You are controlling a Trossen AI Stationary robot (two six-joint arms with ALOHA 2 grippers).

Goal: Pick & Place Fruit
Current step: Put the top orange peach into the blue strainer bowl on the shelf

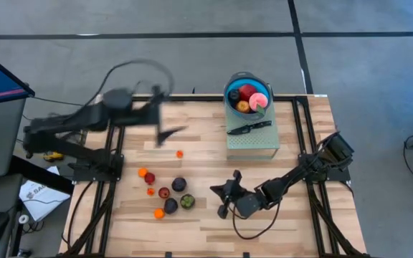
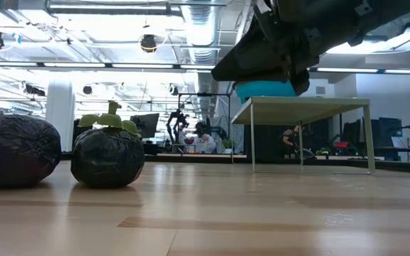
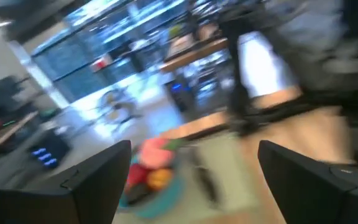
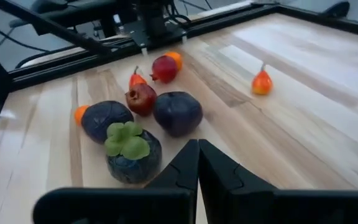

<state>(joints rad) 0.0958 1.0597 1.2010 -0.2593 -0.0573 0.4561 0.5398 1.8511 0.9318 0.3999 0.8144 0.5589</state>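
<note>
Above the pale wooden worktop (image 1: 214, 215), the left tool (image 1: 165, 133) is seen wide open and empty, between the blue bowl (image 1: 247, 93) of collected fruit and the loose fruit pieces (image 1: 167, 195). One piece should be straddled squarely before closing. The right tool (image 1: 224, 199) rests shut, empty, beside the cluster.

On the worktop (image 1: 264, 208) lie nine loose fruit (image 1: 165, 192): three dark purple (one with a green leafy cap), two dark red, four small orange. One teal bowl (image 1: 232, 102) holds more fruit, count uncertain. One black knife (image 1: 250, 127). Two arms, one claw each.
</note>
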